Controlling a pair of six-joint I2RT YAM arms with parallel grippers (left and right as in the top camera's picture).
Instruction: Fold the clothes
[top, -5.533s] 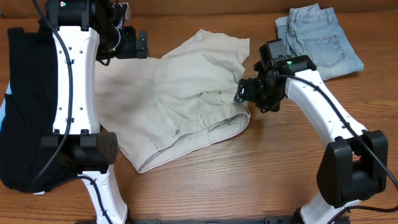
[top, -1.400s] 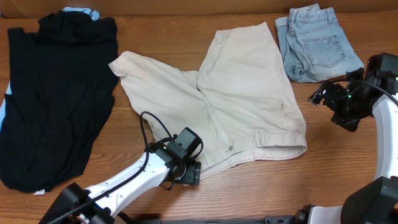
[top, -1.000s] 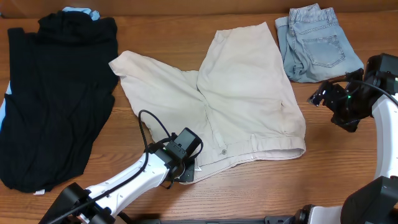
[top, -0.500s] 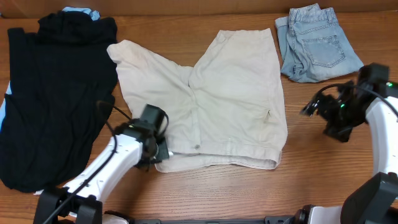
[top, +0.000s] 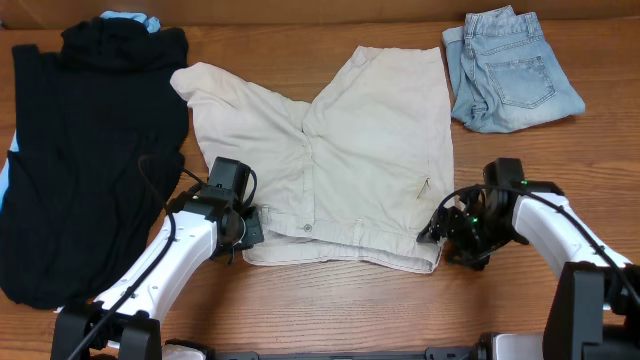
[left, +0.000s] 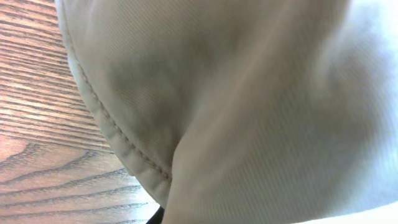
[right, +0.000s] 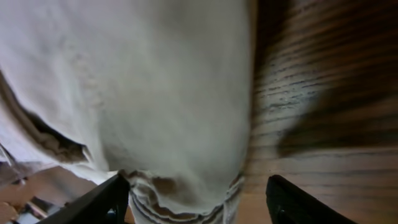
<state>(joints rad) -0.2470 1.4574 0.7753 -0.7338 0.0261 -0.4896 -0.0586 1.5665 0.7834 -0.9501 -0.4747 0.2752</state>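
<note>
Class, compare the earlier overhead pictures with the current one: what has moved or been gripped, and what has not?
The left gripper, shut on the waistband corner of the cream shorts, has dragged them toward the black garment. The right gripper, open, has swung in from near the denim shorts to the waistband's other corner. The black garment and denim shorts stayed put.

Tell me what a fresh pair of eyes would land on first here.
The cream shorts lie spread flat in the middle of the table, waistband toward the robot. The left pincer is shut on one waistband corner, and the right pincer is open astride the other. A big black garment covers the left side, and folded denim shorts sit at the far right corner.
</note>
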